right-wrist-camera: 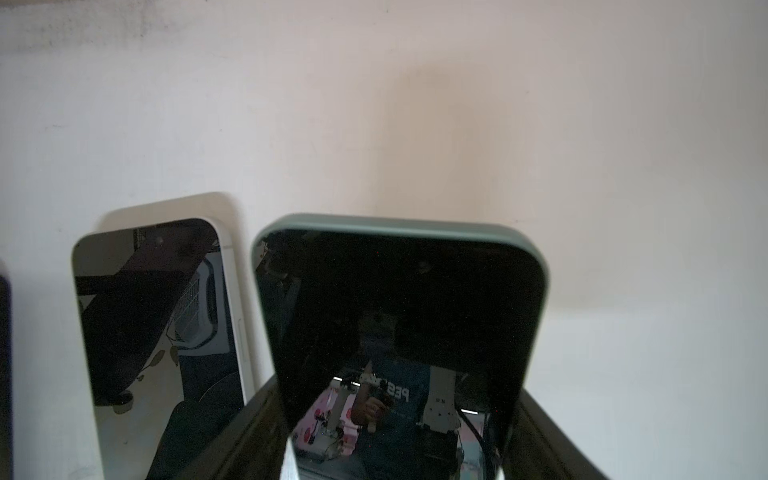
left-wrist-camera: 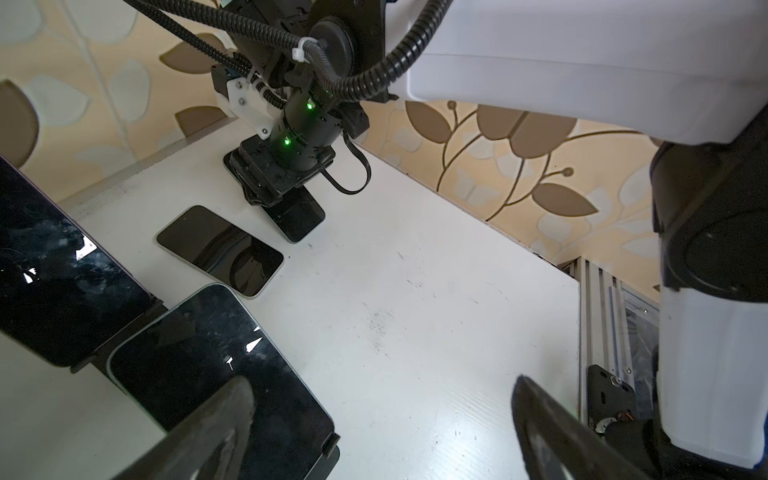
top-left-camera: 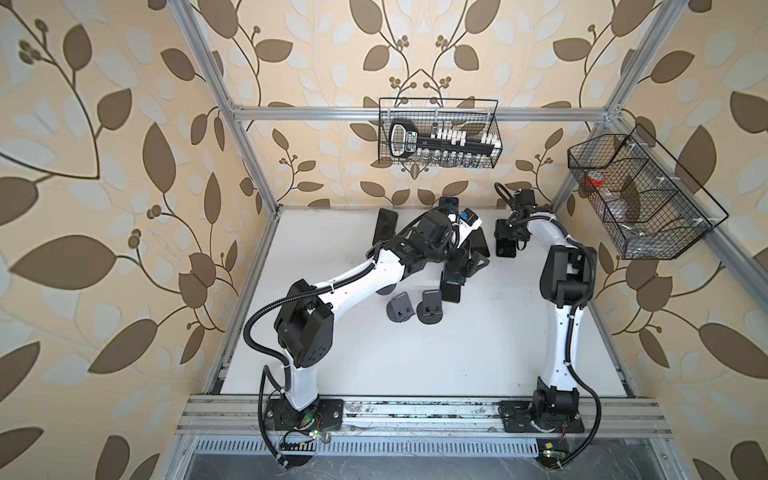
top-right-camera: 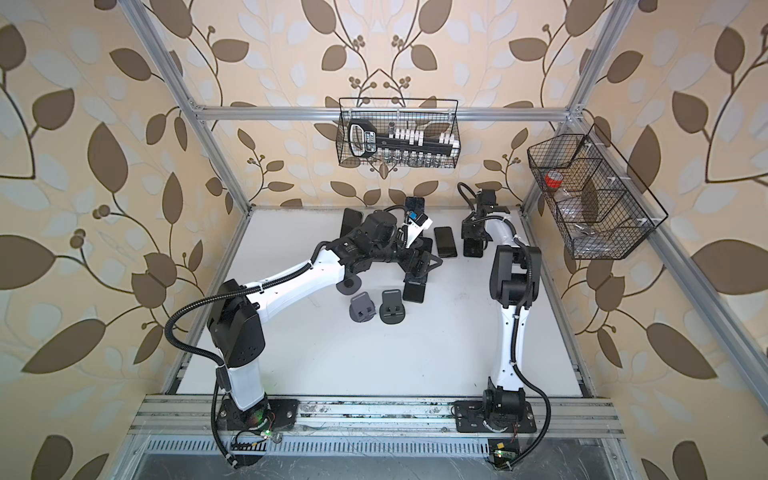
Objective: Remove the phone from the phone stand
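Phone [left-wrist-camera: 216,374] sits in its phone stand [left-wrist-camera: 330,451] under one side of the spread left claw [left-wrist-camera: 380,388], the stand mostly hidden beneath it. The right claw [right-wrist-camera: 397,390] pinches a green-edged phone [right-wrist-camera: 399,299], covering its lower end; counter [right-wrist-camera: 623,166] contact unclear.

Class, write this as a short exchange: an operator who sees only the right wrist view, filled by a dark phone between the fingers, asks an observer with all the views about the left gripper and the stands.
Operator: I see only the held phone. Is the left gripper open?
Observer: Yes. The left gripper is open, close to a propped phone.
Operator: Are any stands empty?
Observer: Two empty stands sit side by side on the table.
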